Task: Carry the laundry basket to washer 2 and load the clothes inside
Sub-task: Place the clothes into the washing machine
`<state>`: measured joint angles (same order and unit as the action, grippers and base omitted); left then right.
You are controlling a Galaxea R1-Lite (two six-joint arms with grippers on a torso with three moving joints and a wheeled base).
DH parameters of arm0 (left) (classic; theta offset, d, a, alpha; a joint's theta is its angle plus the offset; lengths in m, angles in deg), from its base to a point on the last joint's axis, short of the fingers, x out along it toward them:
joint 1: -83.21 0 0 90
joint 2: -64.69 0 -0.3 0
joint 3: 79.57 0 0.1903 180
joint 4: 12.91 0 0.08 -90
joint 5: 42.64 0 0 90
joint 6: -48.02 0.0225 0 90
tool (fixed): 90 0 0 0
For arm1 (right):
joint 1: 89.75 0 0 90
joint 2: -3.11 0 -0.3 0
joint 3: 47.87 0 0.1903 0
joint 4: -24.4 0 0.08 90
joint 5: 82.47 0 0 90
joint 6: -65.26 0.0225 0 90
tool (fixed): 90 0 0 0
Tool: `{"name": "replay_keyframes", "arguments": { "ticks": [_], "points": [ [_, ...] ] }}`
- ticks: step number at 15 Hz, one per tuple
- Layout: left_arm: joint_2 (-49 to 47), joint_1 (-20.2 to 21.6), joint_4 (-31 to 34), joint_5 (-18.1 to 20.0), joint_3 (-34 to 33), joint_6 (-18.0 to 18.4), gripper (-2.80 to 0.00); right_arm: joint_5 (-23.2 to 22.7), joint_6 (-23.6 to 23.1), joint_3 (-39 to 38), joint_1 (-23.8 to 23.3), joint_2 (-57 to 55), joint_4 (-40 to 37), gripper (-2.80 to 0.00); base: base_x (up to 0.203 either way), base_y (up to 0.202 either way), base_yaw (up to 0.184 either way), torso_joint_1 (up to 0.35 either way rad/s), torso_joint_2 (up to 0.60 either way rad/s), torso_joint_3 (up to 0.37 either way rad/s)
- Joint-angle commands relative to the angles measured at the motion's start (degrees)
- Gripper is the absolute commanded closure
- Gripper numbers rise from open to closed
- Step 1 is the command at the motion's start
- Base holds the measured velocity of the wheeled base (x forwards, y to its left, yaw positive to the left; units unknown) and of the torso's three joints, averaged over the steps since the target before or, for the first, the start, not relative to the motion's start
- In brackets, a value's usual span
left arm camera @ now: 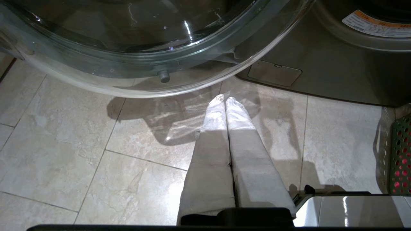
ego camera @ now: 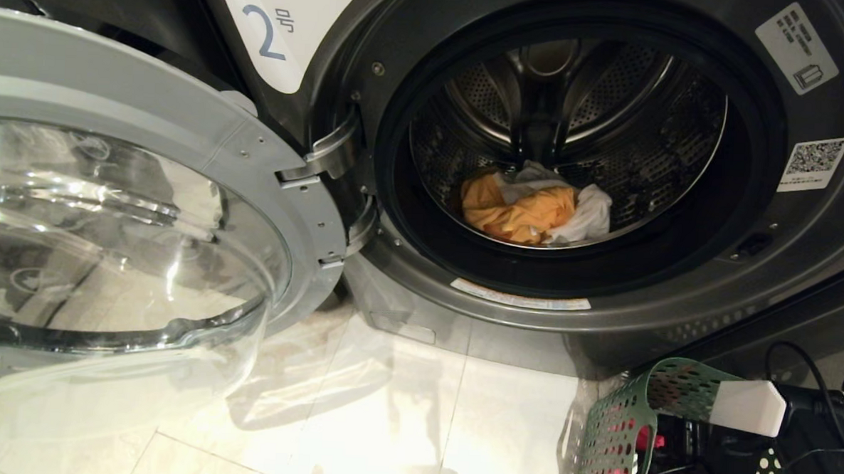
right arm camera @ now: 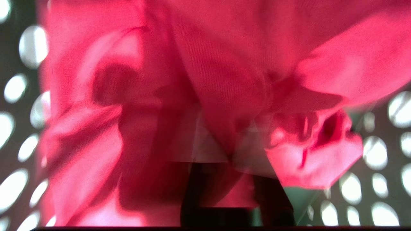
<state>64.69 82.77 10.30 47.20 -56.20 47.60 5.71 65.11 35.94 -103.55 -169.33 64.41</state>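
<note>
**Operator:** Pale floor tiles (ego camera: 385, 420) run up to washer 2 (ego camera: 676, 291), whose glass door (ego camera: 108, 252) is swung out to the left. Report the load status.

**Technician:** Yellow-orange garment (ego camera: 516, 209) and white garment (ego camera: 587, 212) lie together at the bottom of the drum (ego camera: 577, 115). Red-pink garment (right arm camera: 205, 80) sits in the laundry basket (ego camera: 613, 430), which stands on the floor at the near right, just in front of the washer's lower panel.

**Operator:** Gripper states?

**Technician:** Right gripper (right arm camera: 229, 160) is down inside the basket, fingers pinched together on a fold of the red-pink cloth. Left gripper (left arm camera: 224, 101) hangs over bare tile below the door glass, fingers pressed flat together, holding nothing.

**Operator:** Failure modes from this point?

**Technician:** Three, by my estimate. First: the pinch appears to take only a small fold, so the cloth could slide out on lifting and drop to the tile. Second: trailing fabric could snag the basket's handle (ego camera: 672, 390) or perforated wall and tip or drag the light basket. Third: on the move up and left toward the opening, hanging cloth may catch the door seal (ego camera: 408, 229) or lower rim and end half outside the drum.

**Operator:** Mitigation?

**Technician:** Lift straight up until clear of the basket, then carry the garment deep past the rim before release.
</note>
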Motion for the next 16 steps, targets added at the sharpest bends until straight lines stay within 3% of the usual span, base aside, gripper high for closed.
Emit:
{"name": "replay_keyframes", "arguments": {
  "ticks": [1, 3, 7, 10, 13, 15, 16],
  "points": [
    [-0.09, 0.00, -0.02, -0.10, -0.09, -0.02, 0.00, -1.54, 0.16, -3.93, -1.15, 8.57, -5.82, 0.00, 0.000, 0.000, 0.000, 0.000, 0.00, 0.000],
    [-0.09, 0.00, -0.02, -0.02, -0.09, -0.02, 0.00, -2.38, 0.60, -9.36, -1.91, 16.63, -11.36, 0.00, 0.000, 0.000, 0.000, 0.000, 0.00, 0.000],
    [-0.09, 0.00, -0.02, -0.01, -0.09, -0.02, 0.00, -3.10, 0.03, -27.88, -2.17, 40.78, -17.66, 0.00, 0.000, 0.000, 0.000, 0.000, 0.00, 0.000],
    [-0.09, 0.00, -0.02, -0.01, -0.09, -0.02, 0.00, -2.58, -6.13, -39.71, -2.16, 62.94, -18.88, 0.00, 0.000, 0.000, 0.000, 0.000, 0.00, 0.000],
    [-0.09, 0.00, -0.02, -0.01, -0.09, -0.02, 0.00, -1.95, -14.92, -45.51, -1.35, 86.12, -20.85, 0.00, 0.000, 0.000, 0.000, 0.000, 0.00, 0.000],
    [-0.09, 0.00, -0.02, -0.01, -0.09, -0.02, 0.00, -2.65, -19.23, -46.96, 3.24, 99.73, -23.73, 0.00, 0.000, 0.000, 0.000, 0.000, 0.00, 0.000],
    [-0.09, 0.00, -0.02, -0.01, -0.09, -0.02, 0.00, -2.97, -20.90, -47.35, 8.25, 105.04, -25.60, 0.00, 0.000, 0.000, 0.000, 0.000, 0.00, 0.000]
  ]
}}
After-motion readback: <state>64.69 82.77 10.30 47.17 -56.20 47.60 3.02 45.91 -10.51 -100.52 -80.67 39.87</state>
